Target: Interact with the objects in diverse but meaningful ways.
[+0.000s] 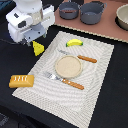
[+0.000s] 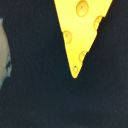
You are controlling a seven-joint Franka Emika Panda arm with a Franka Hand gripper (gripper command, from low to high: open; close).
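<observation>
The yellow cheese wedge (image 1: 38,48) lies on the black table just off the placemat's far corner on the exterior view's left. It shows in the upper middle of the wrist view (image 2: 82,27) with its tip pointing away from its broad end. My gripper (image 1: 31,39) hangs just above and beside the cheese; its fingers are too blurred to read and one shows at the wrist view's left edge. The yellow green-tipped banana (image 1: 75,43) lies on the placemat's far edge. The orange-brown bun with white stripes (image 1: 21,80) sits at the placemat's near edge on the exterior view's left. The sausage is out of view.
A striped placemat (image 1: 95,85) holds a tan plate (image 1: 68,66), an orange-handled fork (image 1: 64,80) and knife (image 1: 80,56). Two grey pots (image 1: 69,10) (image 1: 92,13) and a bowl (image 1: 123,17) stand on the brown surface behind. A pale edge (image 2: 3,52) shows in the wrist view.
</observation>
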